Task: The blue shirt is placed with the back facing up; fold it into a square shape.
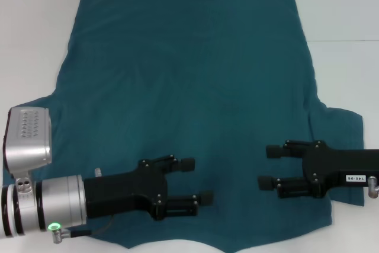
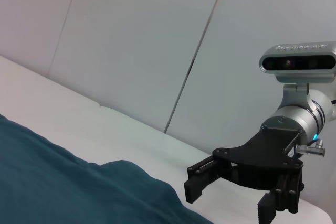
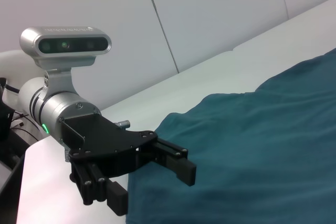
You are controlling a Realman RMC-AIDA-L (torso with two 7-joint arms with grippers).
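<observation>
The blue shirt [image 1: 189, 99] lies flat and spread on the white surface [image 1: 349, 57], plain side up, with no letters visible. Its straight hem is at the far side from the robot and its sleeves spread out at the near side.

The left end effector [image 1: 200, 181] is over the near part of the shirt, on the left sleeve side, and it points toward the middle of the shirt. Its two fingers are apart and hold nothing. The right end effector [image 1: 267, 167] is over the near part of the shirt on the right sleeve side and points toward the left one. Its fingers are also spread and empty. The fingers do not touch the fabric.

Around the shirt the surface is white. Behind the shirt, the wrist views show a pale wall [image 2: 131, 40] made of panels with thin dark seams.
</observation>
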